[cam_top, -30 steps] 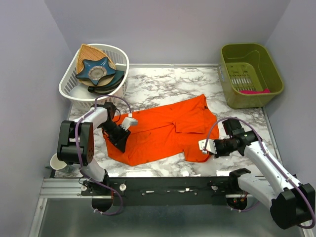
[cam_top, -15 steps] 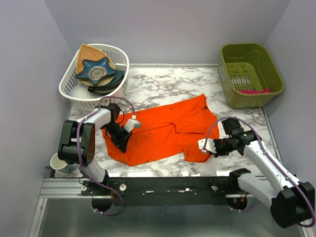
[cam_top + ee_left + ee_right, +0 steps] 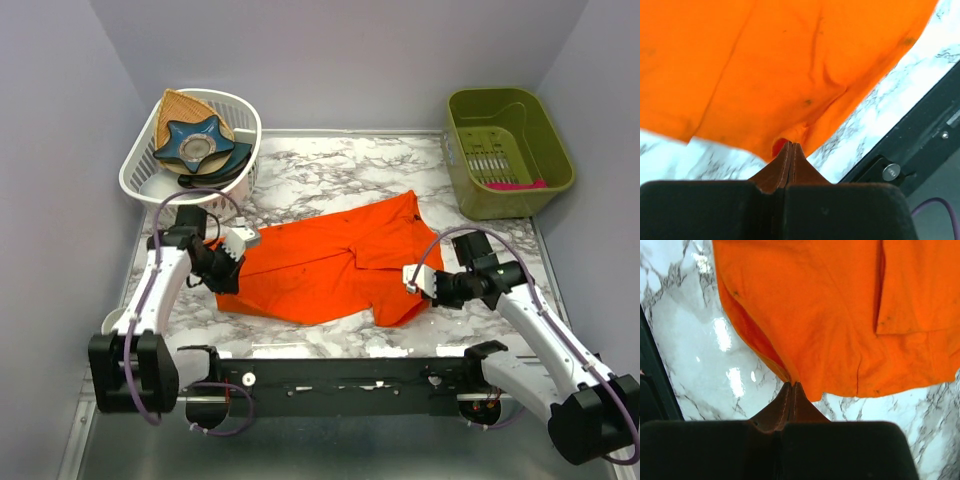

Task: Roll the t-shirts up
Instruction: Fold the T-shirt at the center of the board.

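**A:** Starting at the near side, what are the arms gripping?

**B:** The left end effector is clamping fully shut on a puckered corner of the shirt. The right end effector is pinching shut on the opposite near corner. The shirt is lying spread over the middle of the worktop, between the two arms, with a flap folded across its centre.

**A:** What is worrying you about those grips?

**B:** Both bites are looking thin to me. On the right, only the very edge of the cloth is sitting between the tips, so a sharp tug is risking a slip. If one corner is getting away while the other is lifting, the roll is probably starting skewed and ending up as a cone.

**A:** And further in?

**B:** That centre flap is lying loose. If the arms are pulling apart or dragging the cloth over the marble, I am expecting it to flop open or bunch, making a lumpy, slack roll. Uneven speeds between the arms would be doing the same.

**A:** Anything at the far side?

**B:** The left arm is working near the basket, so a wide swing of its wrist is risking a knock there. The bin is standing close to the right arm, so I am fretting over it too.
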Tool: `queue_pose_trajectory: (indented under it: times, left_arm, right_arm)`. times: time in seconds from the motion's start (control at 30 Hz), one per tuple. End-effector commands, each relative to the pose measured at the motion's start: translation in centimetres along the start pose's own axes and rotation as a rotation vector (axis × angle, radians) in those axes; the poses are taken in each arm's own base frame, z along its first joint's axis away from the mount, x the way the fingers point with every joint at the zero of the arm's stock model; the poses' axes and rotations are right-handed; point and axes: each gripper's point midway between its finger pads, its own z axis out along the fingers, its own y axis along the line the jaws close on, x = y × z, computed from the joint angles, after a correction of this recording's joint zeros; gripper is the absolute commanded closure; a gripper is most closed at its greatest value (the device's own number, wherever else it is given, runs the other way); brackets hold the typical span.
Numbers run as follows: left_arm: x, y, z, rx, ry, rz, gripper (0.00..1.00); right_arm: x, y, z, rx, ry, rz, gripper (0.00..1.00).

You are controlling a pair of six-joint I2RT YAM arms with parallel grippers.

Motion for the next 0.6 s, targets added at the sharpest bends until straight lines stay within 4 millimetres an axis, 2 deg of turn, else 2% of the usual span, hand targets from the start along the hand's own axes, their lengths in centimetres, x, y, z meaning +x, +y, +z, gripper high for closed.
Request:
queue_pose_trajectory:
  times: [0.0, 0.1, 0.23, 0.33, 0.57]
  left_arm:
    - [2.5, -1.3, -2.5, -0.040, 0.006, -0.018, 1.00]
    - [2.5, -1.4, -4.0, -0.087, -0.039, 0.016, 1.00]
    - [4.5, -1.6, -4.7, -0.120, 0.041, 0.058, 1.00]
    - [6.6, -3.0, -4.7, -0.059, 0.129, 0.051, 1.00]
    - [7.6, -4.1, -5.2, -0.047, 0.167, -0.010, 1.00]
  right_arm:
    - [-1.3, -1.5, -1.6, 0.117, -0.027, 0.161, 0.99]
    - [-1.1, -1.0, -2.0, 0.143, -0.028, 0.208, 0.99]
    - [-0.7, -0.8, -2.4, 0.180, -0.011, 0.266, 1.00]
    - [-0.9, -1.7, -3.1, 0.225, -0.009, 0.305, 1.00]
    - [-2.7, -3.8, -5.6, 0.303, -0.039, 0.387, 0.99]
